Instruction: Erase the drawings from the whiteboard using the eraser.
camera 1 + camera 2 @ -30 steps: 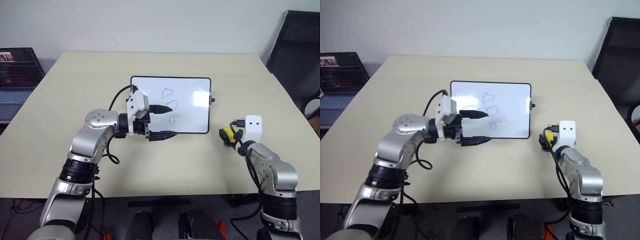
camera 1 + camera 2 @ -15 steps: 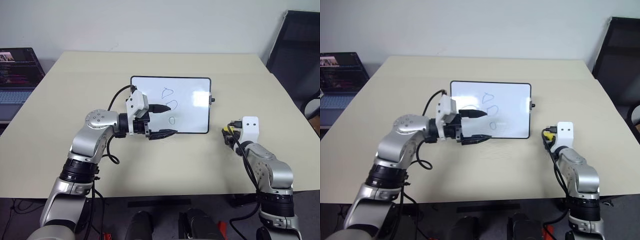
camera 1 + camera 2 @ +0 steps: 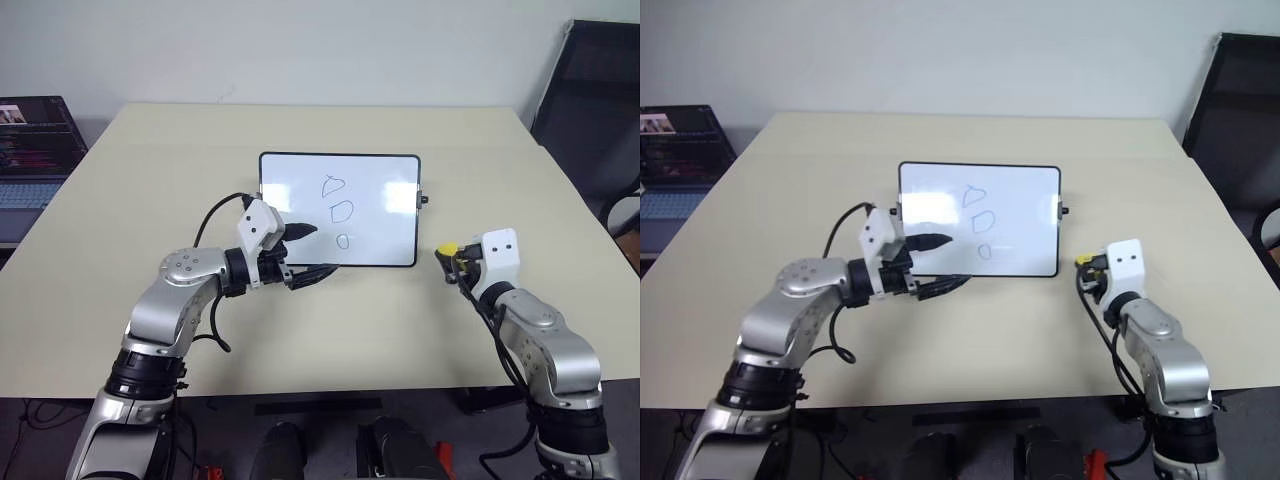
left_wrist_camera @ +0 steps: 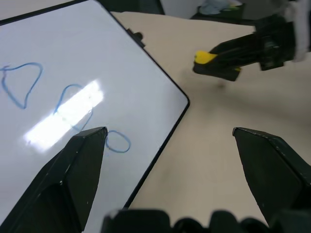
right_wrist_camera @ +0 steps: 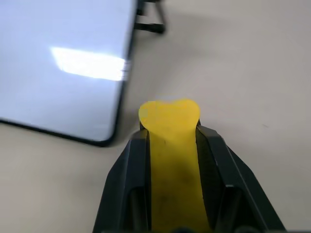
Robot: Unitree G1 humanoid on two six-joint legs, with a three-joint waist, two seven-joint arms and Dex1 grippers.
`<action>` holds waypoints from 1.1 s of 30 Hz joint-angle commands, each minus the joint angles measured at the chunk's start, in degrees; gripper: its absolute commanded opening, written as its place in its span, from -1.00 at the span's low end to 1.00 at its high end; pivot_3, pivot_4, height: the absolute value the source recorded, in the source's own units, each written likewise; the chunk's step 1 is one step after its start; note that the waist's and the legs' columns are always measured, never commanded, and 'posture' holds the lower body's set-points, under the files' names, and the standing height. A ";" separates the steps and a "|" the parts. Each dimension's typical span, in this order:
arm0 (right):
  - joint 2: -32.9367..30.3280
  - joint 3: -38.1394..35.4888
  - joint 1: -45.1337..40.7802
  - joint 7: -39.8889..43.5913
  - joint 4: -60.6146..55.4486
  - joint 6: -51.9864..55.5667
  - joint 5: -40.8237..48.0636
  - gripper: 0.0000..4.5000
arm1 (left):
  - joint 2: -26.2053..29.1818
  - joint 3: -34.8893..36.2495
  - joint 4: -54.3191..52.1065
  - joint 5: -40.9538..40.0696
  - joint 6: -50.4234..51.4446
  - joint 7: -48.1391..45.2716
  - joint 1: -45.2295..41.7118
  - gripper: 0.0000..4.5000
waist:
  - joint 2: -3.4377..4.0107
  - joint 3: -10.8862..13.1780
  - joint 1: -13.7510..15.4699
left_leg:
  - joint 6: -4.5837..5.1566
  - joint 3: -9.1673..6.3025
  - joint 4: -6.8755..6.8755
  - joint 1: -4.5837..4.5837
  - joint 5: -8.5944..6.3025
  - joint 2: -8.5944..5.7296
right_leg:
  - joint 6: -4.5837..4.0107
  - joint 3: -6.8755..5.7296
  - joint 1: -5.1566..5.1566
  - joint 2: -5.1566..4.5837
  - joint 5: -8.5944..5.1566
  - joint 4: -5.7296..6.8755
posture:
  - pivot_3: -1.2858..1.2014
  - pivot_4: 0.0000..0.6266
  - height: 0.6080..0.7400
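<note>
A beige desk [image 3: 150,180] stands before a pale wall, with a laptop [image 3: 35,150] off to its left edge. The whiteboard [image 3: 375,180] lies flat mid-desk, its three blue drawings [image 3: 340,211] in a column. The right tool [image 3: 447,252] is clenched on the yellow eraser [image 5: 170,141], just right of the board's near corner. The left tool [image 3: 303,250] hangs spread apart over the board's near edge.

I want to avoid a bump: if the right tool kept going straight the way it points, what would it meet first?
Probably bare table. The right tool, shut on the eraser, points just past the whiteboard corner toward its side knob; height is unclear, so it may clear both.
</note>
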 commanded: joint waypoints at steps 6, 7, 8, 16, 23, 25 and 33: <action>-3.62 8.40 -13.56 3.97 -1.50 -5.64 -4.24 -0.59 | 2.15 2.10 -1.79 5.45 4.43 10.20 -0.95 1.00 | 0.00 0.01 -0.28 | 0.01 0.06 0.03 0.12 0.01 -0.04 | 0.11 0.01 0.01 0.05 0.11 0.01 | 0.03 -0.52 1.00; -3.74 10.23 -16.23 4.52 0.55 -6.81 -5.60 -0.59 | 2.27 2.31 -1.36 5.77 4.65 10.75 -1.40 1.00 | 0.00 0.01 -0.29 | 0.01 0.07 0.04 0.12 0.01 -0.04 | 0.11 0.01 0.01 0.09 0.12 0.01 | 0.03 -0.52 1.00; -3.81 11.44 -18.02 4.94 2.12 -7.72 -6.54 -0.59 | 2.34 2.38 -0.97 6.01 4.75 11.13 -1.77 1.00 | 0.00 0.01 -0.22 | 0.01 0.09 0.04 0.12 0.01 -0.04 | 0.10 0.01 0.00 0.10 0.13 0.01 | 0.03 -0.52 1.00; 2.74 19.26 -37.98 9.03 26.72 -19.71 -12.88 -0.59 | 3.67 2.37 7.02 9.62 0.90 11.99 -5.98 1.00 | -0.02 0.04 -0.12 | 0.01 0.18 -0.01 0.02 0.00 -0.01 | -0.22 -0.03 -0.06 0.11 0.28 -0.07 | 0.03 -0.52 1.00; 6.33 20.50 -47.02 10.88 44.94 -27.55 -16.79 -0.59 | 3.43 1.61 8.81 10.67 -0.03 11.08 -8.37 1.00 | -0.03 0.06 0.08 | 0.02 0.11 -0.02 -0.16 -0.02 -0.03 | -0.25 -0.17 -0.16 -0.08 0.30 -0.07 | 0.03 -0.52 1.00; 7.31 20.33 -49.02 10.23 49.18 -29.76 -17.91 -0.59 | 3.41 1.43 7.94 10.76 0.69 11.03 -8.36 1.00 | -0.03 0.06 0.02 | 0.02 0.11 -0.03 -0.16 -0.02 -0.04 | -0.25 -0.18 -0.17 -0.10 0.30 -0.08 | 0.03 -0.52 1.00; 9.89 21.81 -52.39 10.36 60.16 -35.44 -22.71 -0.60 | 3.04 0.33 3.47 10.46 3.88 11.13 -7.70 1.00 | -0.02 0.07 -0.13 | 0.02 0.09 -0.04 -0.17 -0.02 -0.03 | -0.26 -0.16 -0.19 -0.12 0.31 -0.03 | 0.03 -0.52 1.00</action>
